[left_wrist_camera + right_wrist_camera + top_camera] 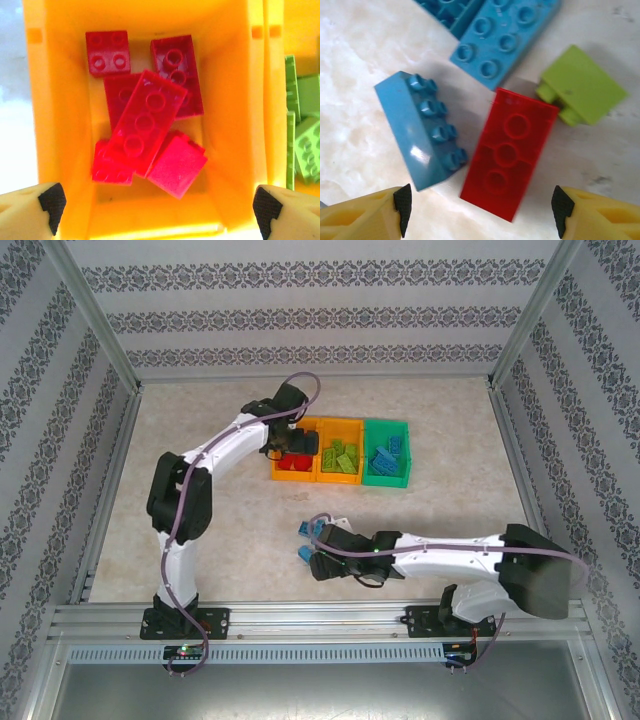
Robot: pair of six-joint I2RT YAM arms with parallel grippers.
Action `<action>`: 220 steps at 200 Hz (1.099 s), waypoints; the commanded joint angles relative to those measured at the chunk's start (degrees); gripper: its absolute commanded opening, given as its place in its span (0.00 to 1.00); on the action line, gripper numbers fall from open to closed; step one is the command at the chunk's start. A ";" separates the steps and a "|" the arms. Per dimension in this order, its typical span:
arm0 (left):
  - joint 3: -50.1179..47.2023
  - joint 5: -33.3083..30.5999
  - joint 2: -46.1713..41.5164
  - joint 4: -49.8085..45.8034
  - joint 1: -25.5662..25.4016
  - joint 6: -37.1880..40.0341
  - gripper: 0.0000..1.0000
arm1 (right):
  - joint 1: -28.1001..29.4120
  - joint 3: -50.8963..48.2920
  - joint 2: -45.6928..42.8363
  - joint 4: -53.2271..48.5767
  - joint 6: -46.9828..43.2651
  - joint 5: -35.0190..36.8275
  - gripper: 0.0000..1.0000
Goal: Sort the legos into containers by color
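Red legos (145,120) heaped in the left orange container (235,100), left hand (160,205) wide open just above, gripping nothing. Lime legos (339,457) in the middle orange container (339,479), blue legos (385,458) in the green container (386,480) on the right. Nearer, right hand (480,210) spread open above the table (350,60), over a red brick (510,150), tilted blue brick (422,130) and lime brick (582,85) just beside.

Overhead and left-wrist views sharing containers (338,478)
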 commanded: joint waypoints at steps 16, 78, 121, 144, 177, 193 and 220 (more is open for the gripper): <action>-6.11 -0.23 -5.93 0.99 0.54 -1.02 1.00 | 0.48 3.30 5.27 -4.77 2.40 3.80 0.63; -13.57 -0.32 -9.25 3.13 0.55 -2.78 1.00 | -3.39 2.46 4.97 -5.44 3.90 6.62 0.60; -15.46 -0.24 -10.09 3.84 0.55 -3.43 1.00 | -8.01 0.40 4.11 -4.17 1.58 3.83 0.56; -15.95 -0.41 -10.28 3.88 0.54 -3.49 1.00 | -8.99 -0.16 3.65 -5.89 0.89 4.35 0.57; -16.99 -0.17 -10.32 4.26 0.53 -3.93 1.00 | -9.19 -0.83 1.19 -4.66 0.83 3.58 0.60; -17.61 0.02 -10.58 4.67 0.55 -4.20 1.00 | -8.82 -0.83 0.67 -4.24 1.90 2.74 0.62; -18.71 -0.11 -11.32 5.09 0.51 -4.29 1.00 | -6.36 -0.23 1.32 -3.73 4.39 2.37 0.69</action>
